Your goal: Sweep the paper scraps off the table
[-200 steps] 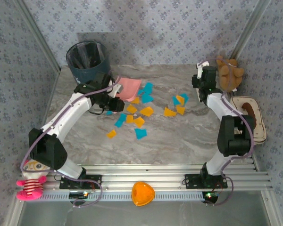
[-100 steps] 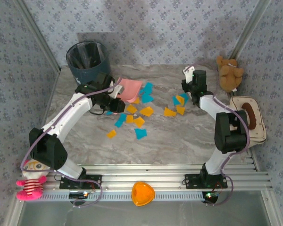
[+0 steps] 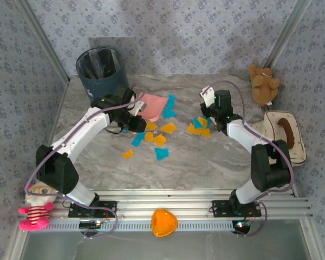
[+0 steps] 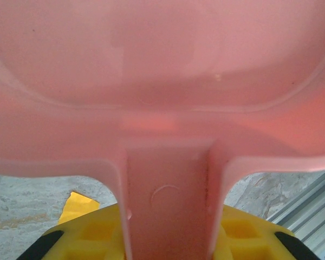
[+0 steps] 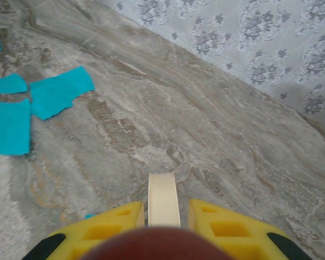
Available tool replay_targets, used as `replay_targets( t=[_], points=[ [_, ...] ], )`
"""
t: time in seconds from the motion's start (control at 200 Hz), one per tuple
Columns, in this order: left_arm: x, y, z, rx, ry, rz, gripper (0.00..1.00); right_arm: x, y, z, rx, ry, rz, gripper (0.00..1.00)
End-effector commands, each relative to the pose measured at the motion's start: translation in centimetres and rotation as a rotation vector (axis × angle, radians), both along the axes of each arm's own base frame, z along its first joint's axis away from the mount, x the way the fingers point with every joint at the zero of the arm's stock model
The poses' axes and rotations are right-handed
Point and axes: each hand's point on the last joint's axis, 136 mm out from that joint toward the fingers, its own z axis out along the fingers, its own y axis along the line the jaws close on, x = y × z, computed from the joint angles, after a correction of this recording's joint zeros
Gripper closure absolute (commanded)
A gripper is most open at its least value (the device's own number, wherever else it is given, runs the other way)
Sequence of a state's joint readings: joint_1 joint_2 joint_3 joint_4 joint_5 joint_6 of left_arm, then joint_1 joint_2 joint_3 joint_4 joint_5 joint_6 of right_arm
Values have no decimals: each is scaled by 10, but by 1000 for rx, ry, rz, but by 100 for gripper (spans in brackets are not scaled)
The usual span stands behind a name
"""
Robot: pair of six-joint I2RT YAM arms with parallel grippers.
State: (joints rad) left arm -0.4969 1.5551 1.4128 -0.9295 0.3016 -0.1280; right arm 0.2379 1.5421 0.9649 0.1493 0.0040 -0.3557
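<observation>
Cyan and orange paper scraps lie in the middle of the table, with a smaller cluster to the right. My left gripper is shut on the handle of a pink dustpan, whose mouth faces the back wall. One orange scrap shows under the pan. My right gripper is shut on a cream tool, just behind the right cluster. Cyan scraps lie ahead to its left.
A dark blue bin stands at the back left. A brown teddy and a white tray sit along the right side. An orange heart dish and a pink doll lie by the near rail.
My right gripper has swung left from beside the teddy to the right cluster of scraps, nudging those scraps a little left. The left arm and dustpan shifted only slightly.
</observation>
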Motion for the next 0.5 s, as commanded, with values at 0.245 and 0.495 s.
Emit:
replay_targets(
  t=[0.245,0.495],
  points=[
    [-18,-16,-20,114,65,-167,100,-6,-40,36,35,-84,-263,100],
    [-30,-25,-44,245,119,-286,100,-19,-56,35,94,-74,-360,100]
  ],
)
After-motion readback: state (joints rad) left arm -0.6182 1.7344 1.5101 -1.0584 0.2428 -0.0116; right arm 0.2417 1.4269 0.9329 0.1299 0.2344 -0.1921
